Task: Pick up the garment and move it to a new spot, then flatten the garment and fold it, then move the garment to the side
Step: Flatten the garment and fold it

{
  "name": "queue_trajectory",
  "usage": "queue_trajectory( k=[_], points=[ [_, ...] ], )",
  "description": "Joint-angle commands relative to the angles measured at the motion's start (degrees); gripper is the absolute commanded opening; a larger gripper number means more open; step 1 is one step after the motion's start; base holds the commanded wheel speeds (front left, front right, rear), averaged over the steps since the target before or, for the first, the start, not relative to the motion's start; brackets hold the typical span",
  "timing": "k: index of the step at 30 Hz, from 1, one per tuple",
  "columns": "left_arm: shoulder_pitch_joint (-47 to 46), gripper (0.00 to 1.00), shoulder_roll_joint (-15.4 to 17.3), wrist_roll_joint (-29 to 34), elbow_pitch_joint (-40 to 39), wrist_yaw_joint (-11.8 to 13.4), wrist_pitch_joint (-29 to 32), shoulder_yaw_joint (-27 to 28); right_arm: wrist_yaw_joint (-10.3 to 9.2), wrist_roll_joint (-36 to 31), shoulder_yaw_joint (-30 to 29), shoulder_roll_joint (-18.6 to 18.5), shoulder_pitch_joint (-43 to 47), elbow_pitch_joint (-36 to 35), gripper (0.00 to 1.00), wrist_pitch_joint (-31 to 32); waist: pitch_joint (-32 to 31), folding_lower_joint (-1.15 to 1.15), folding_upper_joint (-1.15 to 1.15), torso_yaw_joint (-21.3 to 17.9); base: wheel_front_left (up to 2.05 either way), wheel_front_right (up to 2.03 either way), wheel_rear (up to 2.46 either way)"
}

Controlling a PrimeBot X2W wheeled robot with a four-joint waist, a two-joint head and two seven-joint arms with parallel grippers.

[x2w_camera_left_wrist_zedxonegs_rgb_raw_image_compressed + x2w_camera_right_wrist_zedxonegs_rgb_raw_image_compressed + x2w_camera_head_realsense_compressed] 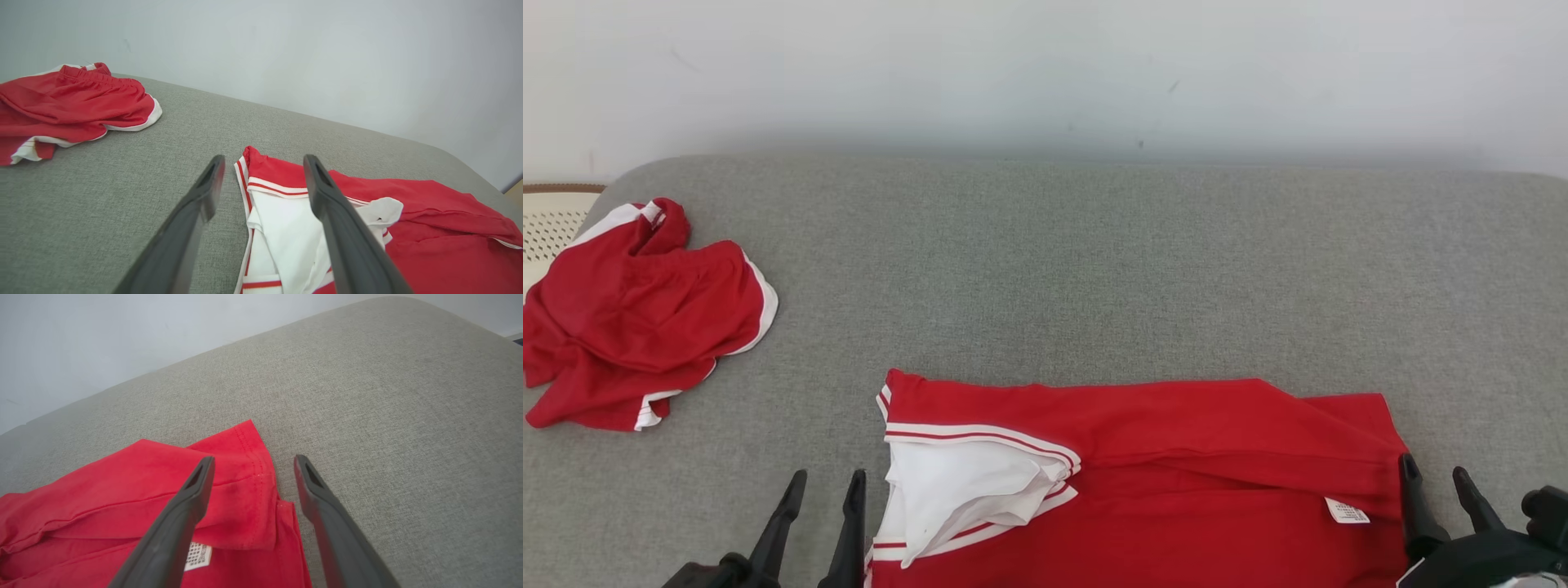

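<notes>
Head view: two garments [1143, 457], four fingers [852, 523].

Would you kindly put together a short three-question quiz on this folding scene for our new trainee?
1. True or false: the left gripper is shut on the red shirt.
2. Where do the crumpled red shorts lie? A) at the left end of the grey cushion, apart from the shirt; B) on top of the shirt; C) on the floor.
3. Fill in: the shirt's white label lies near the ___ gripper.
Key: 1 false, its jaws stand open; 2 A; 3 right, beside the right gripper.
</notes>
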Motion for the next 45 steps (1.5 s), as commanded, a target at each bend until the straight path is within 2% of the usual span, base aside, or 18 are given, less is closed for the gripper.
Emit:
queue_trajectory(
  k=[1, 10, 13, 22, 23, 25, 26, 33, 40, 45],
  points=[
    [1.4, 1.0, -0.8, 1.3, -0.3, -0.3, -0.2, 1.5, 0.05, -1.2, -0.5, 0.0, -1.3, 1.0, 1.0, 0.6, -0.2, 0.0, 0.0, 0.1, 0.0, 0.0, 0.0],
    [1.9, 1.0, -4.3, 4.5, 0.1, -3.0, -0.2, 6.1, 0.05, -6.1, -1.3, -0.4, -5.0, 9.8, 1.0, 1.7, 0.3, 0.0, 0.0, 1.3, 0.0, 0.0, 0.0],
    [2.0, 1.0, -5.3, 5.4, 0.5, -4.0, -0.2, 6.9, 0.05, -6.8, -1.4, -0.3, -5.7, 13.2, 1.0, 2.5, 0.5, 0.0, 0.0, 1.8, 0.0, 0.0, 0.0],
    [2.7, 1.0, -7.2, 7.1, 1.2, -5.8, -0.2, 10.0, 0.05, -6.5, -0.5, 0.4, -6.1, 17.6, 1.0, 2.7, 0.7, 0.0, 0.0, 2.1, 0.0, 0.0, 0.0],
    [2.8, 1.0, -7.4, 7.3, 1.3, -5.9, -0.2, 10.3, 0.05, -6.3, -0.2, 0.5, -6.1, 17.9, 0.85, 2.6, 0.7, 0.0, 0.0, 2.0, 0.0, 0.0, 0.0],
    [2.9, 1.0, -7.8, 7.6, 1.5, -6.4, -0.2, 10.8, 0.05, -6.0, 0.8, 0.5, -6.6, 18.1, 0.04, 2.3, 0.7, 0.0, 0.0, 2.0, 0.0, 0.0, 0.0],
    [2.9, 1.0, -8.0, 7.9, 1.6, -6.7, -0.2, 11.2, 0.05, -6.0, 1.2, 0.4, -7.0, 18.1, 0.0, 1.9, 0.7, 0.0, 0.0, 2.0, 0.0, 0.0, 0.0],
    [2.1, 1.0, -9.2, 9.0, 2.1, -7.8, -0.2, 12.9, 0.01, -6.8, 1.3, -1.8, -9.4, 19.1, 0.0, -0.5, 1.1, 0.0, 0.0, 2.0, 0.0, 0.0, 0.0],
    [2.8, 1.0, -10.2, 9.7, 2.2, -8.5, -0.2, 14.3, 0.01, -7.2, -3.9, -5.5, -9.4, 19.1, 0.0, -1.4, 1.2, 0.0, 0.0, 1.6, 0.0, 0.0, 0.0],
    [3.2, 1.0, -10.8, 10.0, 2.1, -8.7, -0.2, 15.4, 0.01, -6.3, -5.5, -6.4, -9.0, 16.0, 0.0, -0.1, 1.1, 0.0, 0.0, 0.7, 0.0, 0.0, 0.0]
  ],
)
